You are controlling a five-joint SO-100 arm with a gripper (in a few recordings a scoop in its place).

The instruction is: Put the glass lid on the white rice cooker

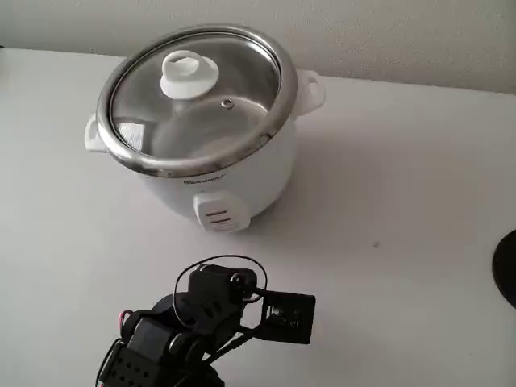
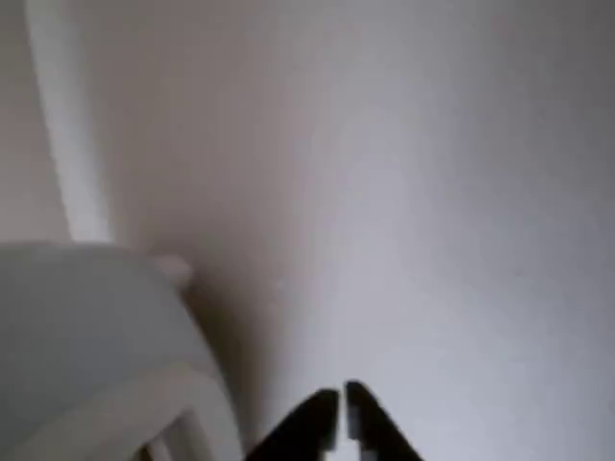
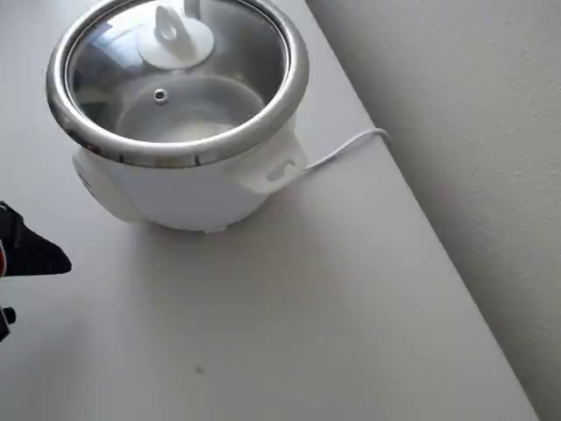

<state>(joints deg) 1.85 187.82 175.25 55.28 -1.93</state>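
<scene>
Glass lid (image 1: 197, 95) seated on white rice cooker (image 1: 230, 181), upper left; white cord (image 3: 342, 151) trailing right; gripper (image 2: 343, 408) pressed together, bottom centre, over bare table (image 1: 387, 201).

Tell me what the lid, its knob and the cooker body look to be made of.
Lid: clear glass, since the pot's inside shows through it, with a shiny metal rim.
Knob: white, matte, probably plastic.
Cooker body: smooth white with a soft sheen, likely plastic, though painted metal can't be ruled out. The inner pot seen through the lid looks like bare reflective steel.
</scene>
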